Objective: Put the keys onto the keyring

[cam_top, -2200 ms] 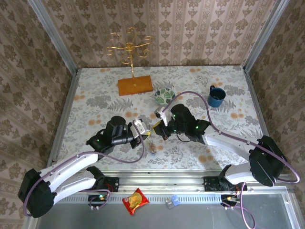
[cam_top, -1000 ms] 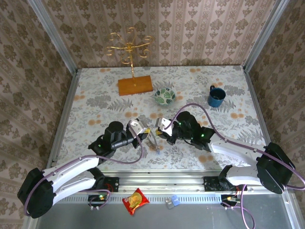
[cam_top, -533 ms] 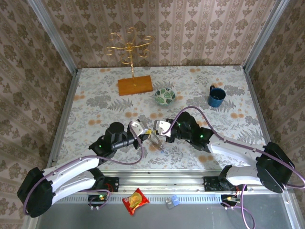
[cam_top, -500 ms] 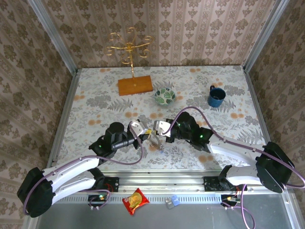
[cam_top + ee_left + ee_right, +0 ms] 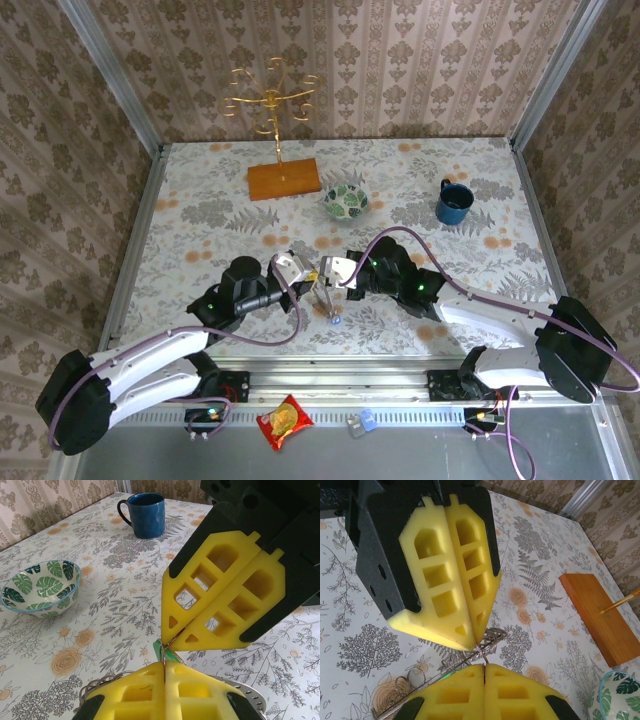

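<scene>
My left gripper (image 5: 311,274) and right gripper (image 5: 325,276) meet tip to tip above the near middle of the table. Both are shut on the same thin wire loop of the keyring (image 5: 323,292), which hangs below them. A key with a blue head (image 5: 334,320) dangles at the bottom. In the left wrist view my left gripper (image 5: 165,666) pinches the wire, and the right gripper's yellow fingers (image 5: 220,595) close on it from above. The green key head (image 5: 170,655) sits just behind, and the keyring's flat grey band (image 5: 248,696) shows below. The right gripper (image 5: 484,667) holds the loop under the left fingers (image 5: 450,580).
A green-and-white patterned bowl (image 5: 345,202) and a blue mug (image 5: 453,202) stand behind the grippers. A gold stand (image 5: 270,100) on a wooden base (image 5: 284,179) is at the back. Small loose rings (image 5: 402,682) hang by the keyring. A snack packet (image 5: 284,420) lies beyond the near rail.
The two grippers are still close together, staying shut. The hanging keyring and keys have swung only slightly and still hang at a tilt.
</scene>
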